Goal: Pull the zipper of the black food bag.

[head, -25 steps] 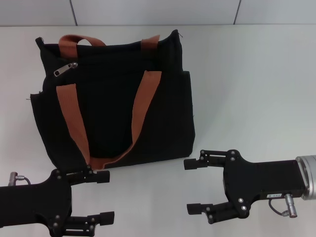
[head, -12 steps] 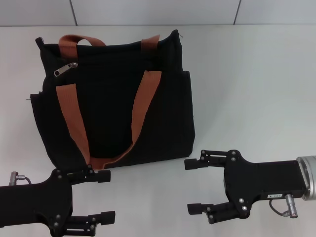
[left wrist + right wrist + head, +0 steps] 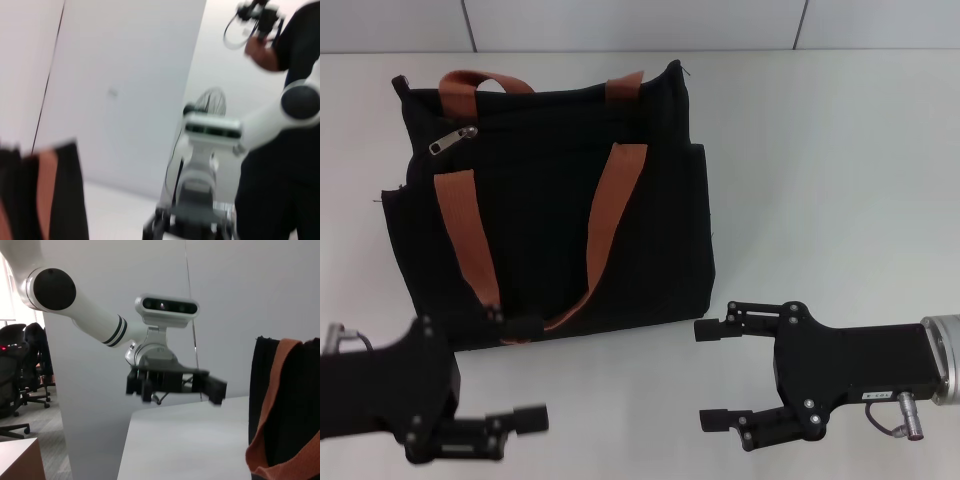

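Zipper (image 3: 466,133) sits at the far-left top of the black food bag (image 3: 555,200) on the counter (image 3: 840,180), untouched; I'm at the approach, left gripper (image 3: 525,372) spread and empty, seemingly moving, right gripper (image 3: 712,375) spread and empty, still, next reaching far.

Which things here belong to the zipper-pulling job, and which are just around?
Job:
black food bag, standing on the table
zipper, near the bag's top left corner
left gripper, open, at the bag's near edge
right gripper, open, right of the bag

Just around:
office chairs
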Tool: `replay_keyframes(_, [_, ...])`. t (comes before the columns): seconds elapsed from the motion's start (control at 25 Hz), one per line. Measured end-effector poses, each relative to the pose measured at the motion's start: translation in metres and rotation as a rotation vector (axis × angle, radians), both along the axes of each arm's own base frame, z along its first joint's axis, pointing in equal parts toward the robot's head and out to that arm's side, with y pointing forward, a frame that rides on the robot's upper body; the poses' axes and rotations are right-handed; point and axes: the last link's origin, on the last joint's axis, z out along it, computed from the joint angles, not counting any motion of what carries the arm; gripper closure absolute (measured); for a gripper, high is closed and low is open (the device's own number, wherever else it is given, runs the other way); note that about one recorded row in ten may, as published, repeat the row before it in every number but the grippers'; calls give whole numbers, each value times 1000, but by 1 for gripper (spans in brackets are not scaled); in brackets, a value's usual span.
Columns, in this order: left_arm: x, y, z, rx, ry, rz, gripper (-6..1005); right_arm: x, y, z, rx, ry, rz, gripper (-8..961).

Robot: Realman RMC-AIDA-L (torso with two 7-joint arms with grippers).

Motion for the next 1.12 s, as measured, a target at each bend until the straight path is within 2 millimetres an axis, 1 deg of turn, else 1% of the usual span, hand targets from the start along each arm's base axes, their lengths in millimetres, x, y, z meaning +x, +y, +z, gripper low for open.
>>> replay_keyframes(0.08, [2, 1, 1, 12, -14, -3, 212, 0, 0, 0, 0, 0, -1, 134])
replay_keyframes(0.16, [9, 8, 8, 85, -83, -2, 214, 0, 0, 0, 1, 1, -2, 134])
replay_keyframes(0.2, [9, 8, 8, 85, -83, -2, 216, 0, -1, 0, 1, 2, -3, 134])
replay_keyframes(0.24, [13, 13, 14, 146, -136, 5, 217, 0, -1, 0, 2, 3, -3, 134])
replay_keyframes(0.32, [17, 20, 33, 307, -262, 39, 219, 0, -1, 0, 3, 3, -2, 134])
replay_keyframes(0.36, [17, 20, 33, 307, -262, 39, 220, 0, -1, 0, 3, 3, -2, 134])
replay_keyframes(0.44, [14, 24, 45, 419, -328, 78, 223, 0, -1, 0, 3, 4, -2, 134])
replay_keyframes(0.52, [7, 28, 57, 510, -347, 123, 225, 0, 0, 0, 4, 4, -2, 134])
replay_keyframes(0.56, [0, 31, 63, 550, -333, 153, 226, 0, 0, 0, 4, 4, -2, 134])
replay_keyframes(0.6, [-11, 37, 70, 591, -279, 206, 227, 0, 0, 0, 4, 4, -2, 134])
replay_keyframes(0.72, [-29, 44, 81, 625, -180, 272, 231, 1, -1, 0, 4, 4, -4, 133])
replay_keyframes(0.76, [-29, 44, 81, 625, -180, 272, 232, 1, -1, 0, 4, 4, -4, 133])
replay_keyframes(0.8, [-43, 49, 88, 625, -80, 308, 233, 1, -1, 0, 4, 4, -4, 133])
replay_keyframes(0.96, [-49, 52, 88, 592, 13, 304, 238, 1, -1, 0, 5, 4, -4, 133])
replay_keyframes(1.0, [-51, 54, 84, 554, 81, 291, 239, 1, -1, 0, 5, 4, -4, 133])
replay_keyframes(1.12, [-52, 57, 77, 527, 132, 281, 243, 1, -1, 0, 3, 4, -6, 134])
